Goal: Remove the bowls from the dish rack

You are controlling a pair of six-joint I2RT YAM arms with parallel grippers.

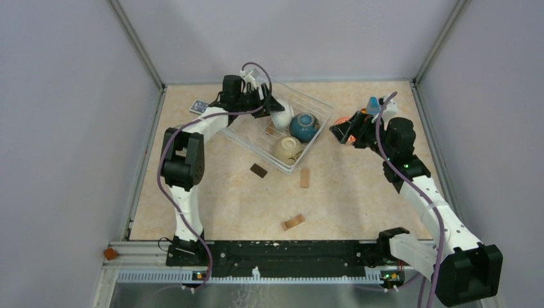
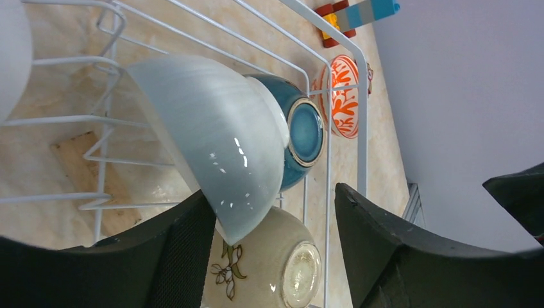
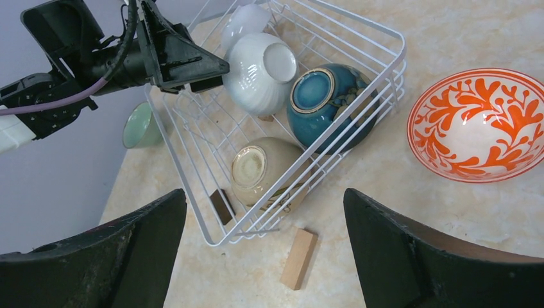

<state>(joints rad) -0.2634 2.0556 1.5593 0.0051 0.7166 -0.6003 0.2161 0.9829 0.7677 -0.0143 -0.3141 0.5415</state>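
Table (image 1: 244,205): beige marbled top. Directly on it:
- white wire dish rack (image 3: 392,77), set askew toward the far side
- orange-patterned bowl (image 3: 478,125), upright, just beside the rack's right wall
- pale green bowl (image 3: 141,126) on the rack's opposite side
- colourful toy train (image 2: 359,16) near the orange-patterned bowl
- two light wooden blocks (image 1: 305,178) and (image 1: 293,222), loose on the near side
- dark block (image 1: 258,170), close to the rack's near edge

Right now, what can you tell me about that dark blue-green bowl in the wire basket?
The teal bowl looks like glossy glazed ceramic, dark blue-green with a pale ring round its foot. It lies tipped over with the foot turned upward, inside the dish rack, resting against the side wires near a corner. The white bowl beside it seems to touch it, and the beige bowl lies close by.
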